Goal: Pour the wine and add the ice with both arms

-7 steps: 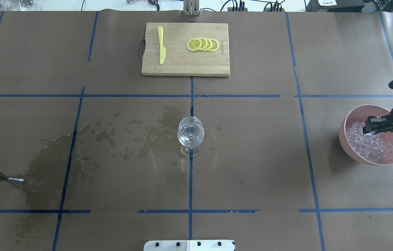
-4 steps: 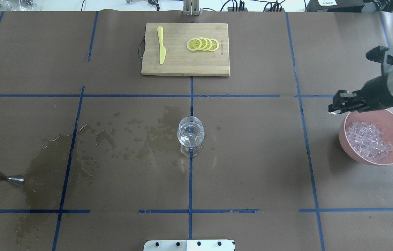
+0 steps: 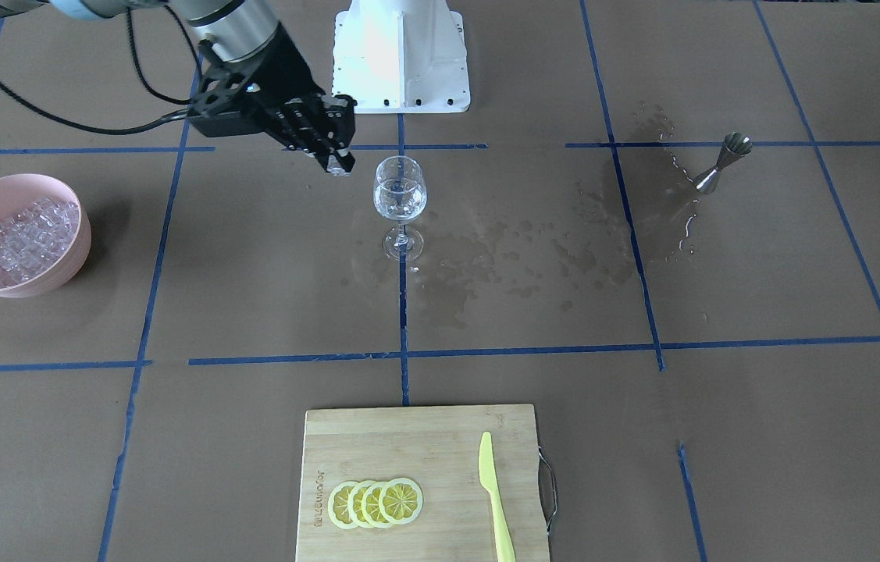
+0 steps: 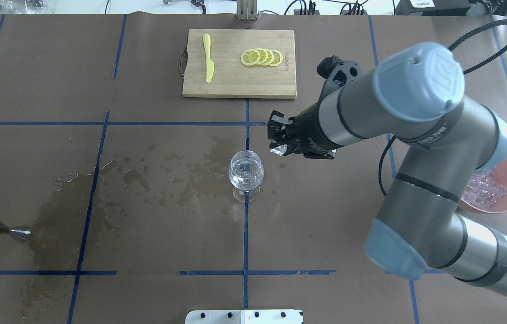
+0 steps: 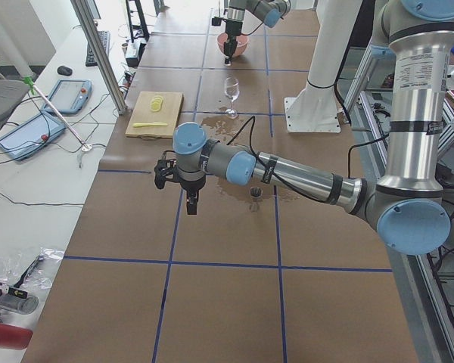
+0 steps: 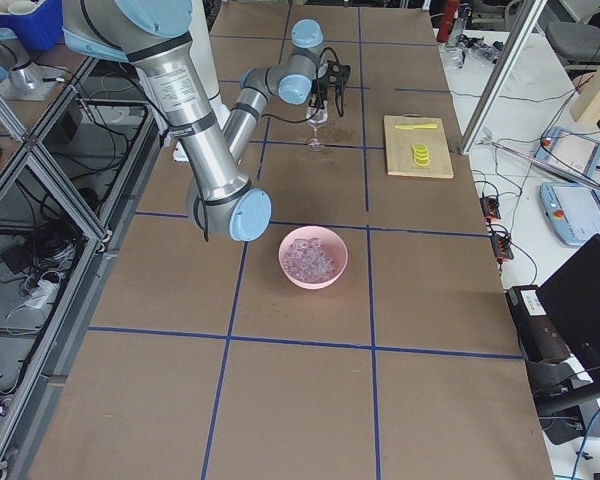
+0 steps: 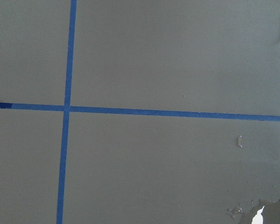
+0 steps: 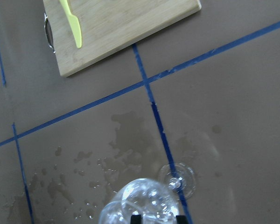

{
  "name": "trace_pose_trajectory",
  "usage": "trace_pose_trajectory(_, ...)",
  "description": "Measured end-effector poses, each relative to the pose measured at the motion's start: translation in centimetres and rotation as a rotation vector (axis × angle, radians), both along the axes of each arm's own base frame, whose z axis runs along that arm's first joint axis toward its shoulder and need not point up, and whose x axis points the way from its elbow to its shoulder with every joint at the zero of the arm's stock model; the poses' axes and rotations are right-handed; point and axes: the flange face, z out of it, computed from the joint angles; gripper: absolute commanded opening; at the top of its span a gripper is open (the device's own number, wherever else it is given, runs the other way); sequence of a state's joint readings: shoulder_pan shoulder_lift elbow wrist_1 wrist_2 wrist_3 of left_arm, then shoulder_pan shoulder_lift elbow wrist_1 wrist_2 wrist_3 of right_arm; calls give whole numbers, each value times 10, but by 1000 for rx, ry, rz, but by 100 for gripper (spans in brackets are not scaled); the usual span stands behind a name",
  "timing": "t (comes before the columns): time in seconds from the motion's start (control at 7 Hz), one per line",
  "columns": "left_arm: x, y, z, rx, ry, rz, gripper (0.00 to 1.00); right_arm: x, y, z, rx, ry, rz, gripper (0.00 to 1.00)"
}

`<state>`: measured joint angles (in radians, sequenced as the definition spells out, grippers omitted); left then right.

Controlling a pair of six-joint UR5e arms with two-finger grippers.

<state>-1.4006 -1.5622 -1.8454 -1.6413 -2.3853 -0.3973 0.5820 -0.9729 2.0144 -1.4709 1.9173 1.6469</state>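
The wine glass (image 4: pixel 245 173) stands at the table's middle with a small measure of clear wine (image 3: pixel 399 206) in it. My right gripper (image 4: pixel 276 149) hangs just beyond and to the right of the glass rim, above the table, shut on one small clear ice cube (image 3: pixel 340 167). The rest of the ice (image 3: pixel 22 238) lies heaped in the pink bowl (image 3: pixel 65 257) at the right end, half hidden by my arm in the overhead view. My left gripper (image 5: pixel 191 203) shows clearly only in the exterior left view, above bare paper at the left end. I cannot tell if it is open.
A steel jigger (image 4: pixel 1 229) lies on its side at the left by a large wet stain (image 4: pixel 60 216). A bamboo cutting board (image 4: pixel 235 85) at the far middle holds lemon slices (image 4: pixel 262 57) and a yellow knife (image 4: pixel 208 57). The white pedestal (image 3: pixel 400 55) stands at the near edge.
My right gripper rose out of the pink bowl and swung left across the table to beside the glass, carrying an ice cube. Glass, jigger and board have not moved.
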Motion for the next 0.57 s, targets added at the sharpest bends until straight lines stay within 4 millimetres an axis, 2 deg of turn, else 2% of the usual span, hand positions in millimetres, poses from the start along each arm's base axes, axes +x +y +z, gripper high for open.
trace_pose_trajectory(0.14, 0, 0, 0, 0, 0, 0, 100, -20, 7, -18, -11, -4, 12, 0)
trace_pose_trajectory(0.29, 0, 1, 1, -1, 0, 0, 100, -30, 12, -26, -17, -5, 15, 0)
trace_pose_trajectory(0.43, 0, 1, 1, -1, 0, 0, 100, -36, 14, -27, -17, -3, 16, 69)
trace_pose_trajectory(0.57, 0, 1, 1, -2, 0, 0, 100, -41, 16, -26, -15, 3, 20, 99)
